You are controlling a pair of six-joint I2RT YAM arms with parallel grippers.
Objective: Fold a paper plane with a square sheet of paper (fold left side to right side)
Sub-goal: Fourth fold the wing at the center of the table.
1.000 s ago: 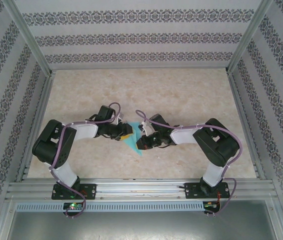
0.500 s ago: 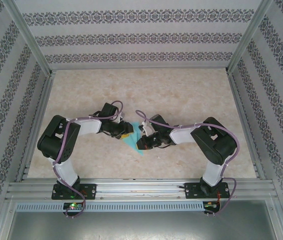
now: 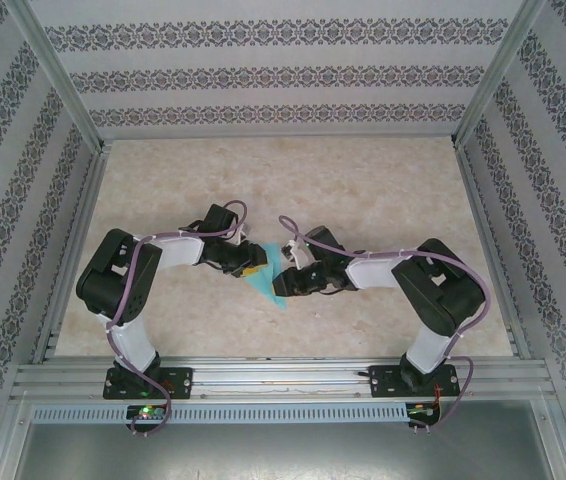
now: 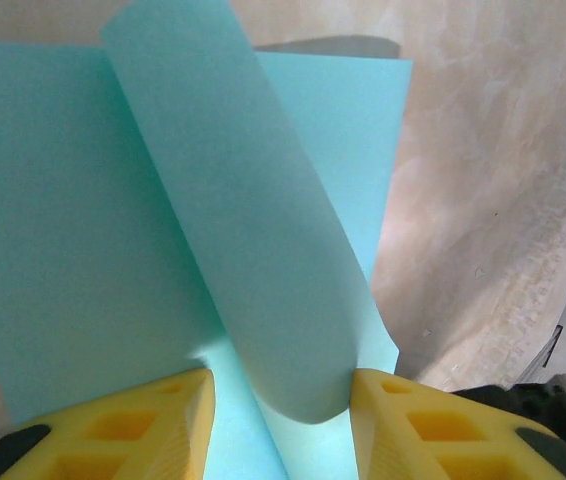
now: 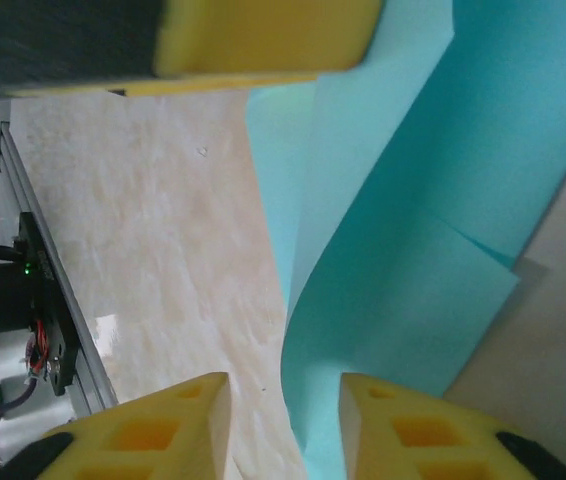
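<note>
The turquoise sheet of paper (image 3: 271, 285) lay partly folded on the bench (image 3: 363, 190), just near of its middle. From overhead it read as a narrow wedge with its tip toward 6 o'clock, the left end effector (image 3: 252, 268) at its 10 o'clock and the right end effector (image 3: 286, 284) at its 3 o'clock, both touching or just over it. The left wrist view showed what the overhead did not: a flap curled up off the flat layer, its rounded end filling the gap between the two yellow fingers (image 4: 178, 420), which stood part open. The right wrist view showed stacked layers running toward 1 o'clock and a lifted edge rising in the gap between that end effector's fingers (image 5: 143, 435), which stood apart with nothing visibly pinched.
</note>
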